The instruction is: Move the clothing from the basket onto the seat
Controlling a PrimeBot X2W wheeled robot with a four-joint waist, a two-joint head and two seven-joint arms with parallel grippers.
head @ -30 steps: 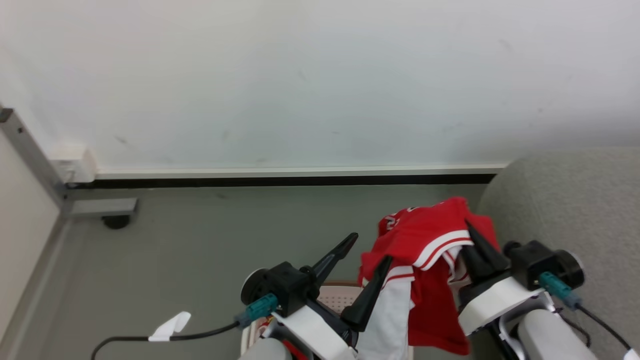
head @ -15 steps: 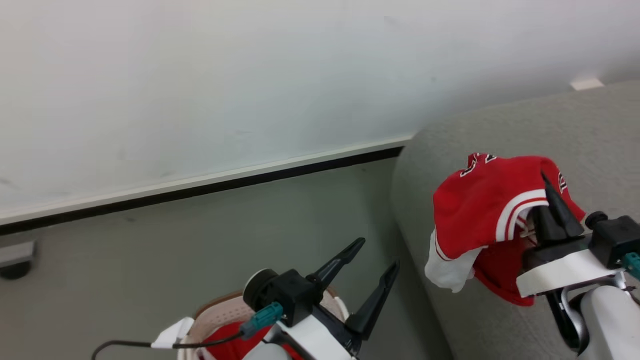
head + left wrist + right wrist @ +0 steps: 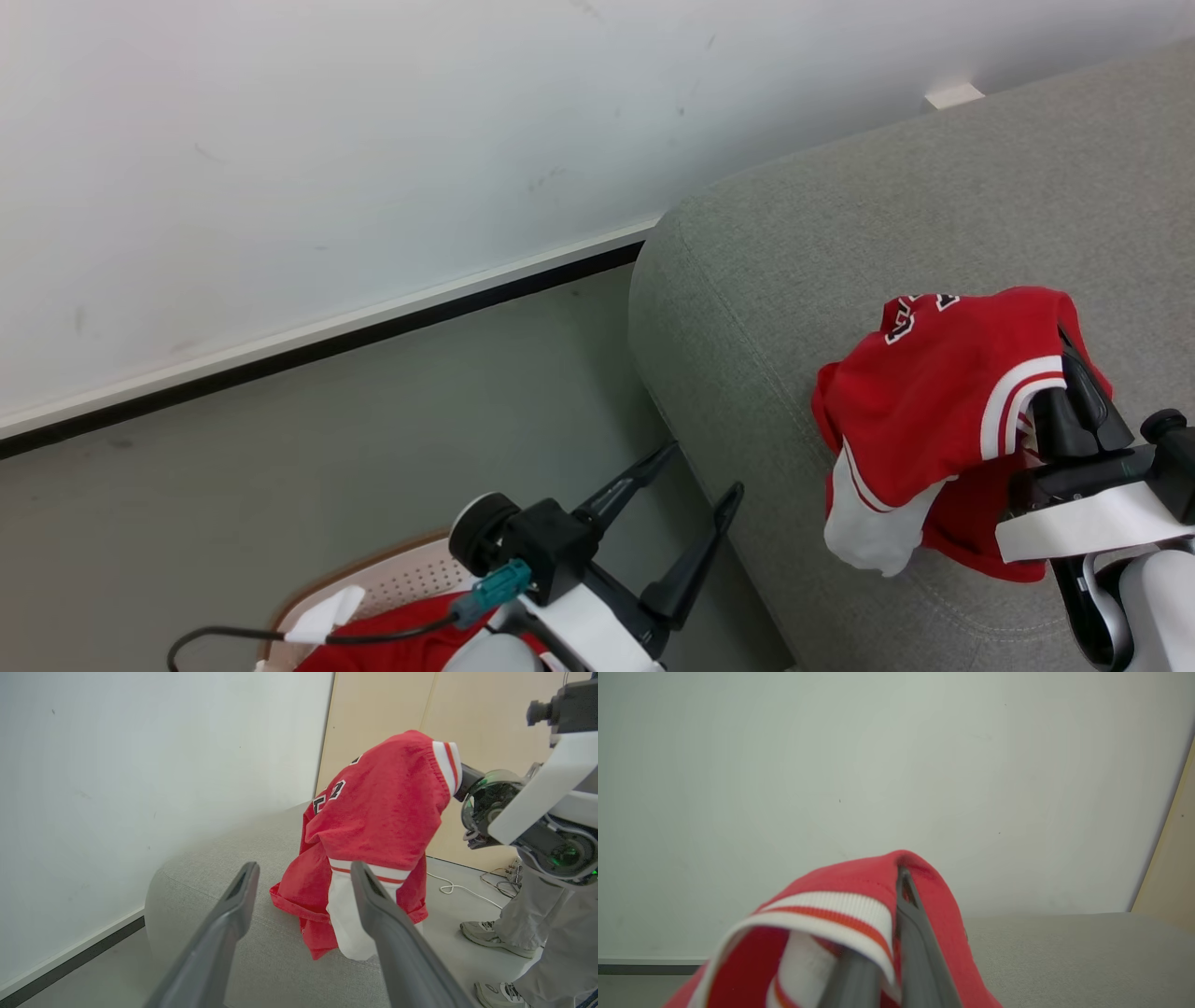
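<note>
Red clothing [image 3: 378, 812] over grey seat [image 3: 224, 872]

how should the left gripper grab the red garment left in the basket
Probably pinch the exposed top of the red fabric garment from straight above: it lies slumped inside the cream perforated plastic basket, whose walls block side approaches. The left gripper hangs open nearby.

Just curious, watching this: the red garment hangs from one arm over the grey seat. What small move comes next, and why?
Probably lower the right gripper slightly toward the seat before releasing. It is shut on the red garment, which hangs bunched over the seat with its lower folds seemingly just touching.
</note>
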